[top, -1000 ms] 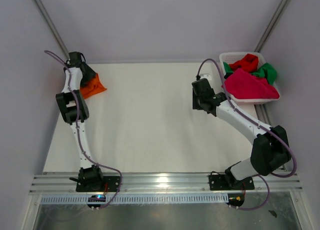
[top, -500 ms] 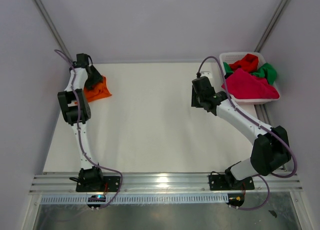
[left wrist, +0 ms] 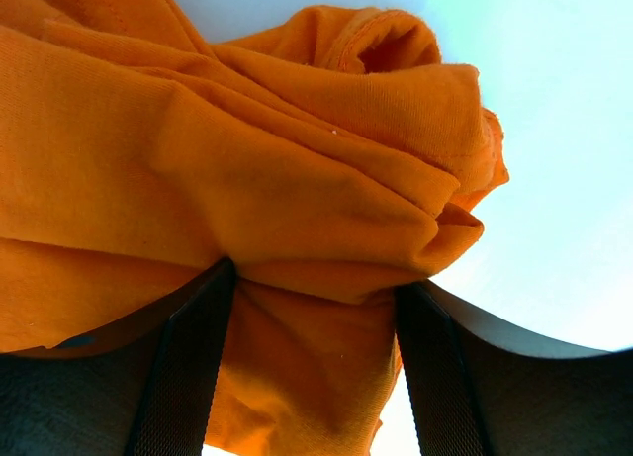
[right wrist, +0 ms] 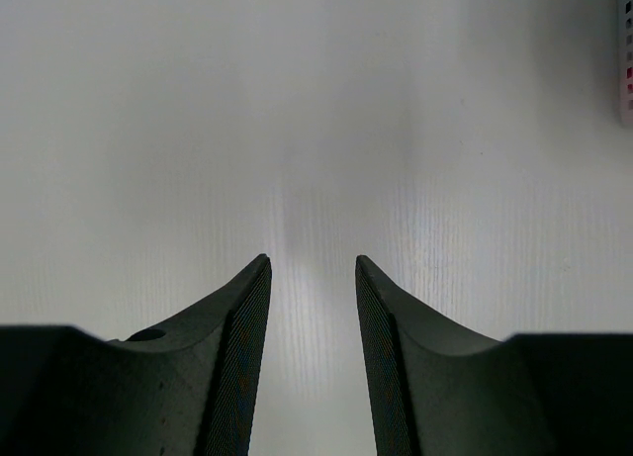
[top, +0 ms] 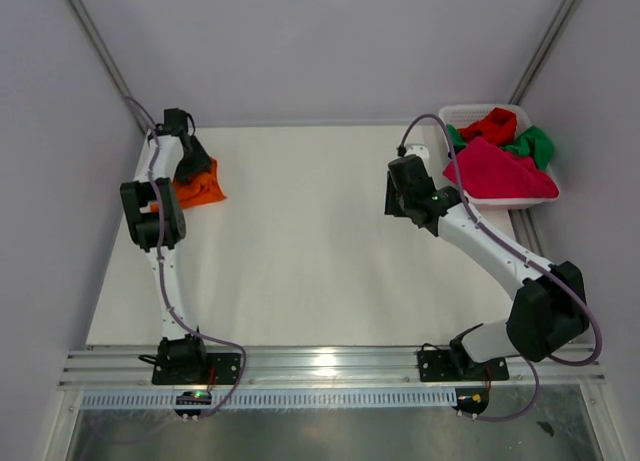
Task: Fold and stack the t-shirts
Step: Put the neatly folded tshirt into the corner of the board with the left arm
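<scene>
My left gripper [left wrist: 316, 278] is clamped on a thick wad of the orange t-shirt [left wrist: 297, 159], which bulges ahead of its fingers [left wrist: 183, 377]; I'd let go and find a hem (a wad won't fold flat). My right gripper [right wrist: 312, 263] hangs parted and empty above the table [right wrist: 316, 100]; no label or writing is readable.

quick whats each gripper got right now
Left gripper: closed on the bunched orange t-shirt.
Right gripper: open, holding nothing, over the bare table.

No legible txt, labels or nos. anywhere.
</scene>
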### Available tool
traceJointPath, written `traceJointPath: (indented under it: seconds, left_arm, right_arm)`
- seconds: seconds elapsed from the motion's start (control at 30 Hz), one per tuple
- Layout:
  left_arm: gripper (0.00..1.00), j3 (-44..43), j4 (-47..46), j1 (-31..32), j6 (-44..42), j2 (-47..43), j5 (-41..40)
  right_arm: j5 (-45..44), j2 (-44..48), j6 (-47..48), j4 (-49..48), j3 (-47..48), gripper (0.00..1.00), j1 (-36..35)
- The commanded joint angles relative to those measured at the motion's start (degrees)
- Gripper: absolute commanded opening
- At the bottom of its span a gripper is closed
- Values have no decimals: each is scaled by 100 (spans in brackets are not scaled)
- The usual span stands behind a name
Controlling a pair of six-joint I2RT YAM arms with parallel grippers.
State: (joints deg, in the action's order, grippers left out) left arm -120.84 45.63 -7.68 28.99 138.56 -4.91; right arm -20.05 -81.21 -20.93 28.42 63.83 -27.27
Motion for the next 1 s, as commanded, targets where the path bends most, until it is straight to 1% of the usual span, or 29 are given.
traceJointPath:
  seconds: [0.0, 0.3, 0.4, 0.53, 0.67, 0.9, 0.97]
  left_arm:
    - [66, 183, 1264, -32, -113, 320, -511]
    - [66, 43, 1528, -304, 282, 391, -722]
    - [66, -89, 1537, -488, 291, 400, -608]
    - [66, -606, 1756, -594, 274, 557, -740]
    - [66, -757, 1792, -682, 203, 646, -749]
    - [66, -1117, 1845, -884, 133, 830, -547]
    - [66, -1100, 1818, -884, 63, 778, -284]
  right_arm:
    - [-183, 290, -25, -118, -46, 44, 20]
    - [-306, 413, 36, -4, -20, 44, 20]
    - [-297, 439, 27, -12, -46, 44, 11]
    - [-306, 430, 10, 5, -38, 44, 20]
    - [-332, 448, 18, 14, -38, 44, 20]
    - [-368, 431, 71, 40, -20, 44, 20]
    - [-359, 396, 63, 40, -20, 44, 20]
